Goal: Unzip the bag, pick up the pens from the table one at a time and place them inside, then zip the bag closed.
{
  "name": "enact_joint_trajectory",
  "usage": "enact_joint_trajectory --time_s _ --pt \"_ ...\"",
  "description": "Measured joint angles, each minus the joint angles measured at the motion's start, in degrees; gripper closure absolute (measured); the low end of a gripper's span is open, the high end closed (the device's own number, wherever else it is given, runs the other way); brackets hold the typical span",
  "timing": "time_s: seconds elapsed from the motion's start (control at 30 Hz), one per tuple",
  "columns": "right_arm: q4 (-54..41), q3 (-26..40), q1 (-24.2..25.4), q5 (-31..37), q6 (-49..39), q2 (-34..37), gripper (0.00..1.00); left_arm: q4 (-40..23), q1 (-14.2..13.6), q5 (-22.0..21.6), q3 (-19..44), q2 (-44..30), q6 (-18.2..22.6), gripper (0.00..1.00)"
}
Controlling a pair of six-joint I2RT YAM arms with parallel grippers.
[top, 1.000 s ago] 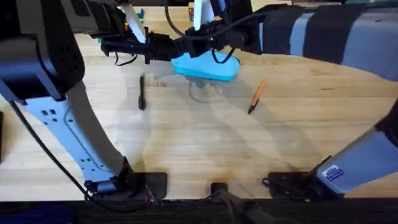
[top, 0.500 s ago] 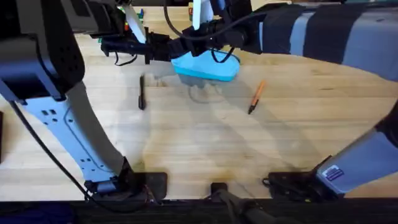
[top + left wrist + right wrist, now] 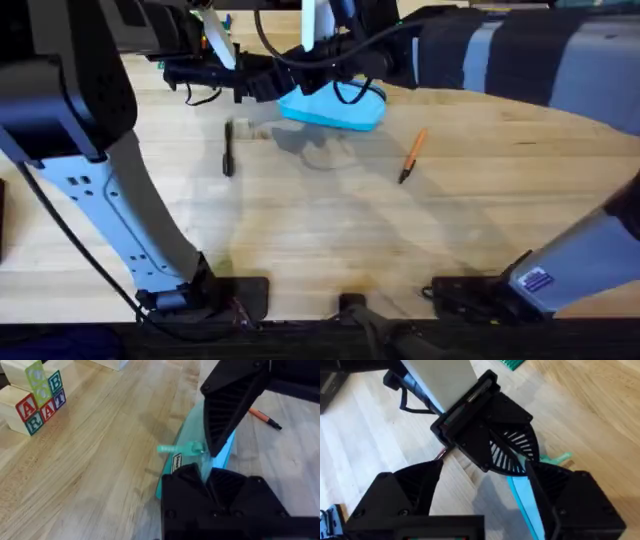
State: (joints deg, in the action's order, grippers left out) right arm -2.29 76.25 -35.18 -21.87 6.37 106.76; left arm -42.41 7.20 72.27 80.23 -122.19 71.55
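light blue bag (image 3: 335, 108) held aloft; black pen (image 3: 228, 148), orange pen (image 3: 412, 154) (both flat) on table (image 3: 320, 230).

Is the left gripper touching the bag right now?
Touching. The left wrist view shows the left gripper closed on the edge of the bag, with blue fabric pinched between its black fingers.

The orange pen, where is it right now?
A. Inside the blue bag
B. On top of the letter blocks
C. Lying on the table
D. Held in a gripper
C. The orange pen lies flat on the bare table, off to the side of the blue bag, with no gripper touching it.
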Motion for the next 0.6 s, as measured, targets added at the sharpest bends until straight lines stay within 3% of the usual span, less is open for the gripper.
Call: enact_joint_trajectory --time_s 0.2,0.23,0.6 --pt "-3.7 0.1 2.3 0.0 -0.7 -5.8 0.005 0.0 0.0 0.0 0.0 0.0 0.0 0.959" --pt "-8.8 0.1 3.9 0.0 -2.6 -7.8 0.004 0.0 0.0 0.0 0.0 0.0 0.0 0.959" --pt "-20.6 0.1 8.1 1.4 -8.7 -13.2 0.005 0.0 0.0 0.0 0.0 0.0 0.0 0.959"
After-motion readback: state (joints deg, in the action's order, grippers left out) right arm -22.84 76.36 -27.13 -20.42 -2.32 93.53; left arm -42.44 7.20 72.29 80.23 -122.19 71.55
